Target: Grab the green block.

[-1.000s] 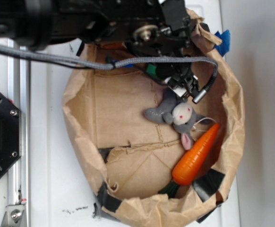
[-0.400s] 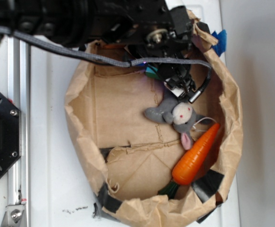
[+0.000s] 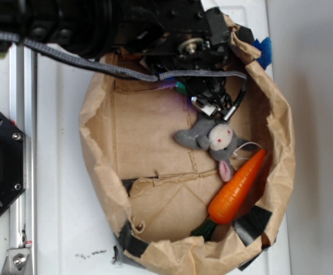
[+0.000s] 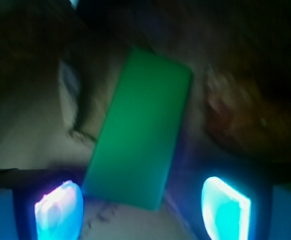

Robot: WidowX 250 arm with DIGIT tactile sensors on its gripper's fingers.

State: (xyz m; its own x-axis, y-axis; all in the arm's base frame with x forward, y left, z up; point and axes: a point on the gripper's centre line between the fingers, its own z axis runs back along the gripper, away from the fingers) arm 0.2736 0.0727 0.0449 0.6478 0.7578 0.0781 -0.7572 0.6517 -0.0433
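- Gripper point(image 3: 212, 103) has slid up and left over the last second, from above the bunny point(image 3: 212, 139) toward the bag's point(image 3: 98, 154) top edge; I read that as lining up, not grabbing yet.
- Block point(image 4: 140, 135) now fills my wrist view, lying tilted on the bag floor between the two glowing pads point(image 4: 58, 210), nearer the left one. Outside, only a green sliver point(image 3: 181, 87) peeks from under the arm.
- Jaws stand apart, nothing between them touching that I can see.
- Carrot point(image 3: 235, 188) and bunny sit where they were, only the carrot well clear.
- Next I'd descend, then close.
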